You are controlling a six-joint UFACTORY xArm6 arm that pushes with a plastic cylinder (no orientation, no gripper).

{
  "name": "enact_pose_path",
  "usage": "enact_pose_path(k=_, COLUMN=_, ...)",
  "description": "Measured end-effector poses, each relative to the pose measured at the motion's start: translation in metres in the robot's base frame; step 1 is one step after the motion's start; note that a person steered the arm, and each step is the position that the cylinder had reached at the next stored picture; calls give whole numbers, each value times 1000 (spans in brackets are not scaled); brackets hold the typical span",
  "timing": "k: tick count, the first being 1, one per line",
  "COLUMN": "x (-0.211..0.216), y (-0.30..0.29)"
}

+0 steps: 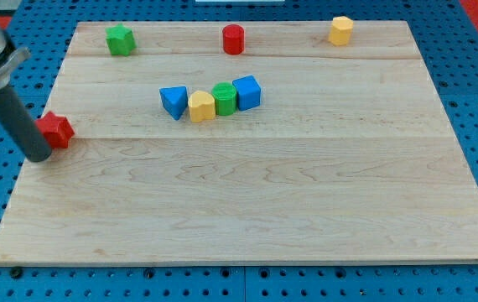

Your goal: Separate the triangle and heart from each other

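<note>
Upright dark rod's tip (pixel 38 156) touching red star-shaped block (pixel 55 130) near wooden board's (pixel 247 210) left edge. No pincer fitted. Blue triangle block (pixel 174 101) against yellow heart block (pixel 201 106), open board below.

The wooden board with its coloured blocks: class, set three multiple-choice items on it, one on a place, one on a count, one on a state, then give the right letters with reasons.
1. Where is my tip?
A. beside the red block at the view's left
B. at the yellow block at the view's top right
C. among the middle row

2. How many blocks lie on the board?
A. five
B. eight
C. ten

3. The blue triangle and yellow heart are:
A. far apart
B. stacked
C. side by side, close together

Answers: 1 A, the rod ends next to that red block. 2 B, eight show. 3 C, they sit adjacent in the middle row.
</note>
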State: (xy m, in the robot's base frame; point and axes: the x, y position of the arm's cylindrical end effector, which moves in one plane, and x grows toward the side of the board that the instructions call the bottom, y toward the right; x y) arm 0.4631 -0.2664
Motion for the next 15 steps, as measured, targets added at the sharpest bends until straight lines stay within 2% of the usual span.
enact_pose_path(k=1, x=-10, y=1)
enact_pose_path(k=3, x=-63, y=22)
enact_pose_path(k=4, x=-23, y=26)
enact_pose_path(k=5, x=-9, y=26)
enact_pose_path(k=9, x=-9, y=28)
enact_pose_path(k=11, x=-12, y=109)
enact_pose_path(k=12, x=-28, y=155)
enact_pose_path(k=13, x=-63, y=162)
enact_pose_path(k=14, x=-81, y=195)
enact_pose_path(k=15, x=-69, y=260)
